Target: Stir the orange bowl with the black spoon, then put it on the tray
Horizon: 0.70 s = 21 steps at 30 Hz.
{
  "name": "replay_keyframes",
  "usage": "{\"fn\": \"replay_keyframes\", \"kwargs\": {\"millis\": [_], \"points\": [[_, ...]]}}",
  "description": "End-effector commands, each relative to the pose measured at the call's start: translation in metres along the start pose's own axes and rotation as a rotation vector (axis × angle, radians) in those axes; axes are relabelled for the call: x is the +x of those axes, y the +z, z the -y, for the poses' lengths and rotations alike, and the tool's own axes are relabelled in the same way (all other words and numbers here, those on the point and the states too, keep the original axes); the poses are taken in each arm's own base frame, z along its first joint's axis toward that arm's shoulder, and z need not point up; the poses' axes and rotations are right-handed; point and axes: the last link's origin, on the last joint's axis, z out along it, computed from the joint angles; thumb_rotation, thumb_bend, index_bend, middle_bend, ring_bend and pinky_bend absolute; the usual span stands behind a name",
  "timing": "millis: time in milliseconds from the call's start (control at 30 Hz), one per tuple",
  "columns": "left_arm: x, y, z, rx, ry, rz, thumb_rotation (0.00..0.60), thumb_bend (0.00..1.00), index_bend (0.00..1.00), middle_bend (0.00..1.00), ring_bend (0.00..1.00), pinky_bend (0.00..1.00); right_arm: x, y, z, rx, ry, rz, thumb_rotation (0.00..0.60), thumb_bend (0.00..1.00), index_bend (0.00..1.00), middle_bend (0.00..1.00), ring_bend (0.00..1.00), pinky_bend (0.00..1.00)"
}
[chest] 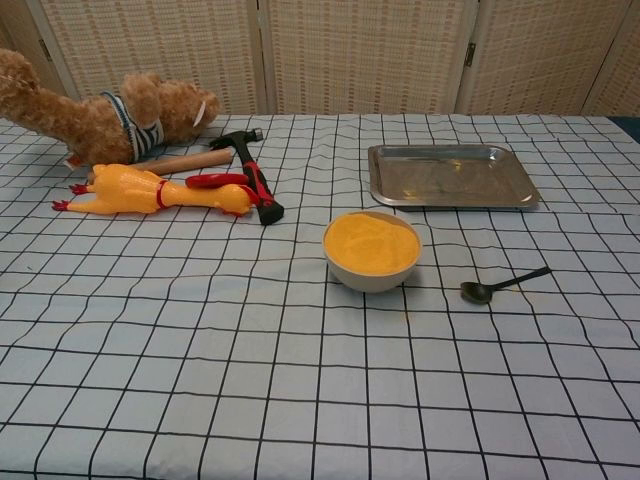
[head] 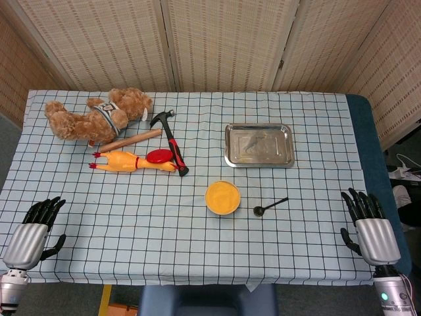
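The orange bowl [head: 222,197] [chest: 372,249] stands near the middle of the checked tablecloth. Just to its right lies the black spoon [head: 270,206] [chest: 503,284], bowl end toward the near side, handle pointing away to the right. Behind both sits the empty metal tray [head: 258,145] [chest: 450,176]. My left hand [head: 36,227] hovers above the near left corner of the table, fingers apart, holding nothing. My right hand [head: 368,227] is above the near right edge, fingers spread and empty, well to the right of the spoon. Neither hand shows in the chest view.
At the back left lie a teddy bear [head: 99,115] [chest: 100,115], a yellow rubber chicken [head: 131,161] [chest: 150,190], a wooden rolling pin [head: 135,139], a red disc [head: 158,155] and a red-and-black hammer [head: 171,138] [chest: 250,175]. A wicker screen stands behind the table.
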Motion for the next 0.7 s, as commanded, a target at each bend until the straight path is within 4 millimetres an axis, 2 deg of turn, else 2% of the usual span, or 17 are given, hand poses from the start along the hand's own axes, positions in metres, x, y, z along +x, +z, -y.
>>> {"fn": "replay_keyframes", "kwargs": {"millis": [33,167,367,500,700], "points": [[0.0,-0.001,0.0,0.001,-0.003,0.0,0.6,0.41,0.0,0.0,0.0,0.07,-0.007,0.01,0.009,0.056,0.004,0.016,0.6,0.32,0.08,0.0,0.0,0.0],[0.001,-0.002,0.001,0.001,-0.01,0.001,0.6,0.41,0.0,0.0,0.0,0.07,-0.017,0.041,0.033,0.2,-0.037,0.06,0.6,0.32,0.19,0.0,0.0,0.0],[0.003,-0.003,0.002,-0.002,-0.019,0.0,0.6,0.41,0.0,0.0,0.0,0.07,-0.041,0.091,0.07,0.335,-0.088,0.152,0.6,0.32,0.27,0.0,0.0,0.0],[0.004,-0.003,0.004,0.004,-0.022,0.004,0.6,0.41,0.0,0.0,0.0,0.07,-0.06,0.111,0.088,0.379,-0.1,0.183,0.6,0.32,0.34,0.0,0.0,0.0],[0.004,-0.002,0.009,0.018,-0.028,0.012,0.6,0.41,0.0,0.0,0.0,0.07,-0.085,0.132,0.104,0.383,-0.097,0.196,0.6,0.32,0.42,0.0,0.0,0.0]]}}
